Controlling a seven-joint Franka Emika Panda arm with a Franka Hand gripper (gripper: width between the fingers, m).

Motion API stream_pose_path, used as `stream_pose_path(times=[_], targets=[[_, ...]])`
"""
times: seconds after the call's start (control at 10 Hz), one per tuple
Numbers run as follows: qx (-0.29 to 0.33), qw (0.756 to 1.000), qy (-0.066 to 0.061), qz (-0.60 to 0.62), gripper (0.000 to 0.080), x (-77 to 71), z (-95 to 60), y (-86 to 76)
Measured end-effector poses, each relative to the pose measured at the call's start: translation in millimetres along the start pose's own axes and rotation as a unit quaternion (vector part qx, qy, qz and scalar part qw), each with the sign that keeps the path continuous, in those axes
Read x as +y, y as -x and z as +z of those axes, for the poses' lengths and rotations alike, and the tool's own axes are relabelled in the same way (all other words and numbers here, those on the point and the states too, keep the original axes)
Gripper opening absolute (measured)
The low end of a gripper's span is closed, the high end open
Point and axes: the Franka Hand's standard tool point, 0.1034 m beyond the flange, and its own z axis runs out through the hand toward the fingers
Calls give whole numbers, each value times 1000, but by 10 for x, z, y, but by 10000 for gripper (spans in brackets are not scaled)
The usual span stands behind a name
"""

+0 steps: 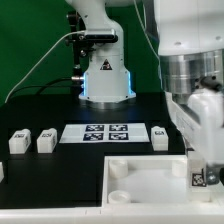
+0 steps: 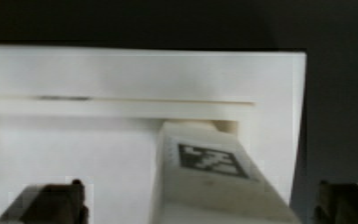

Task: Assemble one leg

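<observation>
A leg, a small white post with a black-and-white tag, stands in the corner of the white tray. My gripper is open, with one dark finger on each side of the leg and a gap between each finger and the leg. In the exterior view the gripper is low over the tray's corner at that view's right, and the tagged leg shows just under it.
Four more white legs lie on the black table: three at the exterior view's left and one near my arm. The marker board lies behind the tray. A round socket shows in the tray's left corner.
</observation>
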Motion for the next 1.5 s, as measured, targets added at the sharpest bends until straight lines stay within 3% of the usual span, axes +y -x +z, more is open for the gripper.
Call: stream_pose_path(times=[0.4,0.5,1.5], targets=[[-1,976,-18,-215,649,-49,-318,59],[2,968,-16,-250,649,-51,-320,86],[2,969,-16,-248,649,-49,-314,82]])
